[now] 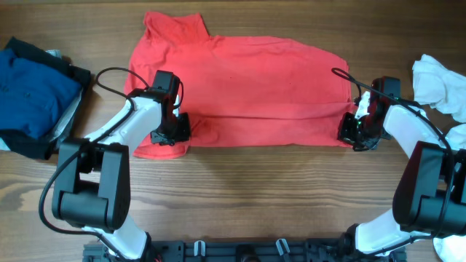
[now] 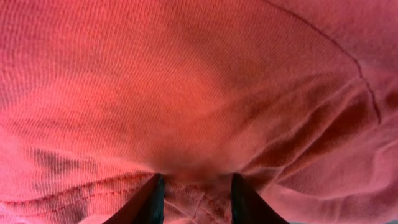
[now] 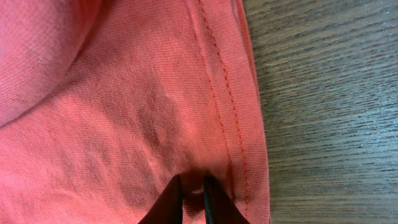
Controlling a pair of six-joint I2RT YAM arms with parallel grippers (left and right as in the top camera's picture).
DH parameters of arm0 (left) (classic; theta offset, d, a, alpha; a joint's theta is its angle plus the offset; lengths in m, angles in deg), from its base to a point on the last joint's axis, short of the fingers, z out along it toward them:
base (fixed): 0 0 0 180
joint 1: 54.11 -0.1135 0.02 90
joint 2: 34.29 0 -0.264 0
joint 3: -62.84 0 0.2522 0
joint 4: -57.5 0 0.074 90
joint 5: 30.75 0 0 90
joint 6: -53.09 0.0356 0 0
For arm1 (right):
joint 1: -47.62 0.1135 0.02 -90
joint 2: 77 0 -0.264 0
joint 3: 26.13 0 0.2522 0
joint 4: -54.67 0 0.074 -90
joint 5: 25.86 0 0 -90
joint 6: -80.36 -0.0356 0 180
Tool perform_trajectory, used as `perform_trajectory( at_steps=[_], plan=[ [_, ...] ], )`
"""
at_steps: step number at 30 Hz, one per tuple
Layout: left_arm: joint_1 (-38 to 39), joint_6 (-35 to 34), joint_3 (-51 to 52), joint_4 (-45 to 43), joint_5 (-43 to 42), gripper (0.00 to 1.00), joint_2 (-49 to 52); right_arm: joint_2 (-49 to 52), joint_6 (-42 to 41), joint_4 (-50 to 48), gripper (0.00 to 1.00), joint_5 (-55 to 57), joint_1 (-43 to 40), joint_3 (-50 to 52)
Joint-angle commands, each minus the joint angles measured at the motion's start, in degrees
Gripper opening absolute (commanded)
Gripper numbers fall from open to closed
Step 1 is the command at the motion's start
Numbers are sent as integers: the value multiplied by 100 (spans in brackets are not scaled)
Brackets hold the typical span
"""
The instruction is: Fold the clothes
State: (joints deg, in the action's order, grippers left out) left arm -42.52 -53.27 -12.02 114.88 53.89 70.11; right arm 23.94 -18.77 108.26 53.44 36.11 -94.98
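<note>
Two grippers on the near hem of the red shirt (image 1: pixel 240 87).
Shirt lies spread on the table (image 1: pixel 240 196), centre toward 12 o'clock, one flap sticking out at 11. Left gripper (image 1: pixel 171 135) at the shirt's 8 o'clock corner: jaws part-way apart, a pucker of cloth filling the gap; clamped or not, cannot tell. Right gripper (image 1: pixel 357 131) at the 4 o'clock corner: jaws almost together, pinching a fold just inside the stitched hem. Blue garment (image 1: pixel 33 91) at the table's 9 o'clock, white garment (image 1: pixel 437 84) at 3, both apart from the shirt.
</note>
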Motion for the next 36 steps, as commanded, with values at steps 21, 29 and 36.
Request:
perform_trajectory(
  at_steps=[21,29,36],
  plan=[
    [529,96,-264,439,935,39,-131,96,17,-76,14,-120,42,120],
    [660,96,-264,448,518,40,26,96,17,-61,14,-122,42,120],
    [704,98,-264,483,660,41,31,96,17,-59,14,-122,42,120]
  ],
)
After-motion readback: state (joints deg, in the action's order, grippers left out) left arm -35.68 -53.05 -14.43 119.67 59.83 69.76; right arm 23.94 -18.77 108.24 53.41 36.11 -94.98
